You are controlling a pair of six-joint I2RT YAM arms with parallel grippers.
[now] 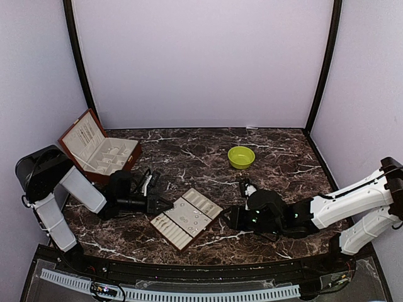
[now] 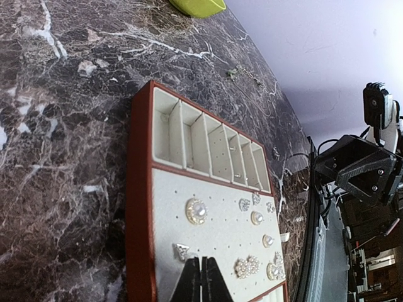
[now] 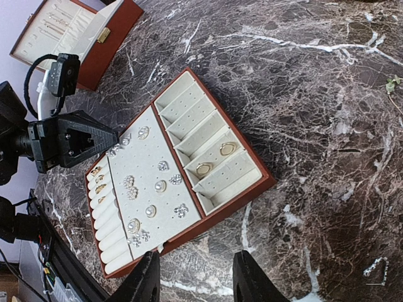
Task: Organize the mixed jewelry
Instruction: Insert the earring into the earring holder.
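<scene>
**Seating small pieces on the tray without shoving it**

Pinched together, the jaws of the left gripper stand tip-down over the near edge of the stud panel. Whether anything tiny is caught between them I cannot tell. Just left of the tips sits a small triangular stud, and beyond them a large pearl stud. If this arm is setting a piece, it should press straight down. A sideways push would likely slide the tray on the slick marble table.

The right gripper has its jaws partly apart with nothing between them. It hangs just off the tray's long rim on the side away from the left gripper. A loose chain lies on the marble to one side of these jaws, apart from the tray. It looks like the nearest unsorted piece — best taken with a low, narrow pinch.

Most of the mixed jewelry is already on the tray:
- Straight ahead of the right jaws, the cream panel carries pearl and crystal studs in loose rows.
- To one side, the ring rolls hold a few gold rings at their far end.
- To the other side, the slotted compartments hold two gold pieces. The rest look bare.

Farther out is the green bowl — nothing shows inside it from above. The reddish-brown box stands open beyond the left arm, its contents too small to make out.
</scene>
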